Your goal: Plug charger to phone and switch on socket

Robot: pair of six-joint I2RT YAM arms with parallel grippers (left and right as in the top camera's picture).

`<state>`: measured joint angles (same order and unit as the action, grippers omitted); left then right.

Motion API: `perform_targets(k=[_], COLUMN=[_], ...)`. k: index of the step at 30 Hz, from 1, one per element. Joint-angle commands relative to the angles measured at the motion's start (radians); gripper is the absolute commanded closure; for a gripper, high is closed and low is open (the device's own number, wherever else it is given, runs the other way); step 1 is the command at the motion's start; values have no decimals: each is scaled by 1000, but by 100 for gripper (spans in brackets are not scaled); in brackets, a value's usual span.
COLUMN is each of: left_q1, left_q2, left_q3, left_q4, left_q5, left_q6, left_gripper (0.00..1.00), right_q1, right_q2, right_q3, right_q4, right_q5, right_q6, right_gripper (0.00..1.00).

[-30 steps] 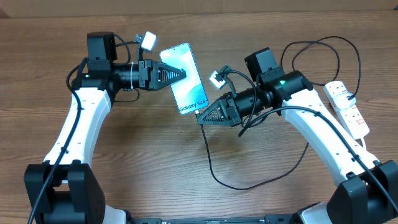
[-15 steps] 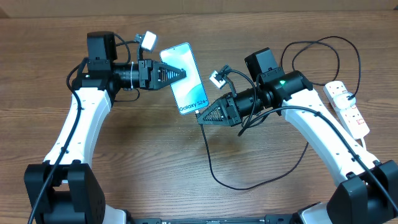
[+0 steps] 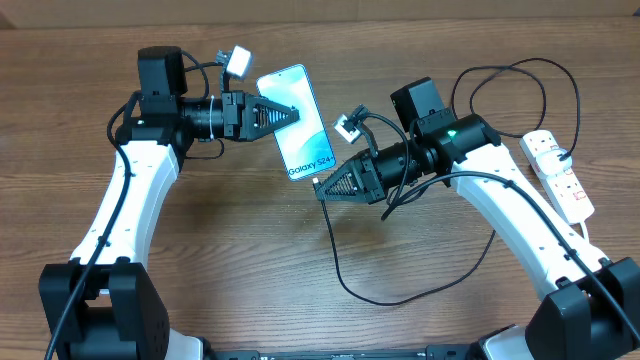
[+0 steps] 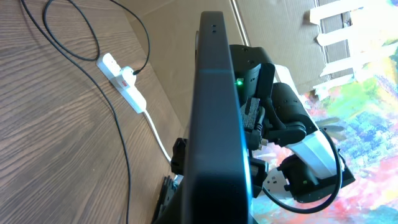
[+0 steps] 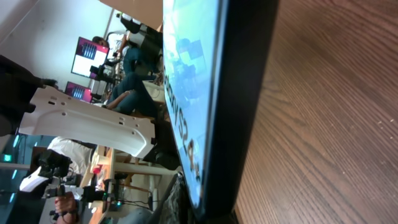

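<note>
The phone [image 3: 298, 128] is held off the table, tilted, its "Galaxy S24" end pointing down and to the right. My left gripper [image 3: 293, 114] is shut on its left long edge. My right gripper [image 3: 322, 186] is shut on the connector end of the charger [image 3: 342, 272], right at the phone's lower end. Whether the tip is in the port is hidden. The black cable loops over the table to the socket [image 3: 560, 176] at the right edge. The left wrist view shows the phone [image 4: 217, 124] edge-on, with the socket [image 4: 124, 84] beyond it. In the right wrist view the phone [image 5: 239, 93] runs down the middle of the frame.
The brown wooden table [image 3: 230, 260] lies under both arms. The charger's slack forms a loop at the back right [image 3: 510, 75] and another near the front [image 3: 400, 298]. The socket's thick white cord [image 4: 157, 132] runs off it along the table.
Almost nothing has changed. My right gripper has stayed at the phone's lower end, and the left arm holds the phone nearly still.
</note>
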<state>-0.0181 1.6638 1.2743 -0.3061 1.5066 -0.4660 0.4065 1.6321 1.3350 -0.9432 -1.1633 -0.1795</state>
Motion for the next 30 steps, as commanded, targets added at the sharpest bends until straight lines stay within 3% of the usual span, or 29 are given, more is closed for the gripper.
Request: perform_targets(k=[1, 5, 30], left_q1=[-4, -4, 3], left_q2=[-15, -15, -15], left_q3=[15, 15, 15], left_q4=[6, 5, 8], left_q5=[31, 31, 31], left_q6=[-10, -8, 31], left_gripper=[96, 96, 96], right_q1=[2, 2, 2], right_q2=[1, 1, 1], right_q3=[1, 1, 1], right_q4=[16, 63, 9], right_q5=[-2, -2, 2], right_q6=[6, 61, 48], right_gripper=[96, 96, 96])
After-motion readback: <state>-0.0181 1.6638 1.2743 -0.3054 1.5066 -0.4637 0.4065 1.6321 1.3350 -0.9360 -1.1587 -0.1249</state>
